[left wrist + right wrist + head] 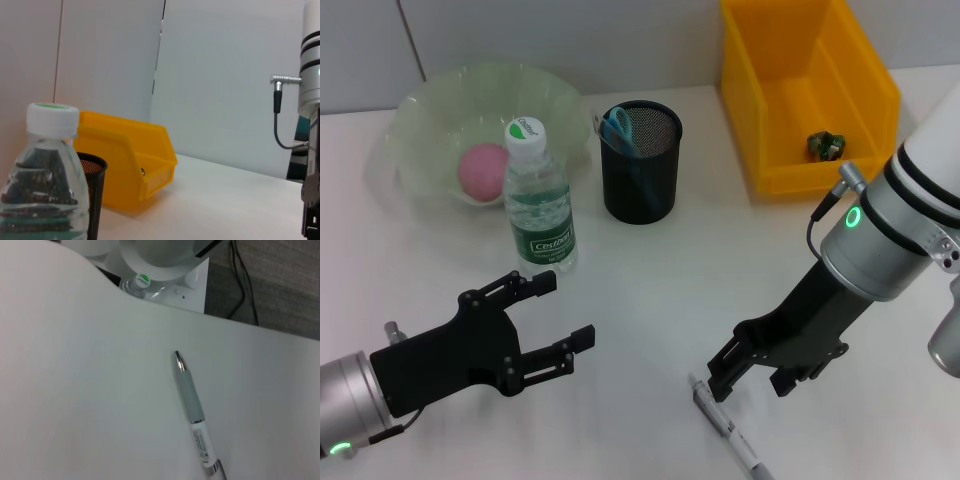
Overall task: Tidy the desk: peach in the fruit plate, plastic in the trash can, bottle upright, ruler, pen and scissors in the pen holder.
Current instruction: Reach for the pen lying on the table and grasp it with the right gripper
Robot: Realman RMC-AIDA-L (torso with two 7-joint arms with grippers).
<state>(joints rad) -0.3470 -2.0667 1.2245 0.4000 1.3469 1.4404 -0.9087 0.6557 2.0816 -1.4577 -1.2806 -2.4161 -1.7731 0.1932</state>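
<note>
Pen [728,429] lies flat on the white desk [650,300], just below and beside the tips of the right gripper [742,372], whose fingers are wide open and hold nothing. I judge the pen light, stiff and smooth, so it may roll; the grey grip part near its tip is the best place to take it. Pen holder [640,162] with the scissors [618,128] stands well away from this gripper, beyond it, beside the upright bottle [538,200]. Left gripper [555,315] waits open near the bottle. Nothing blocks the pen itself.
</note>
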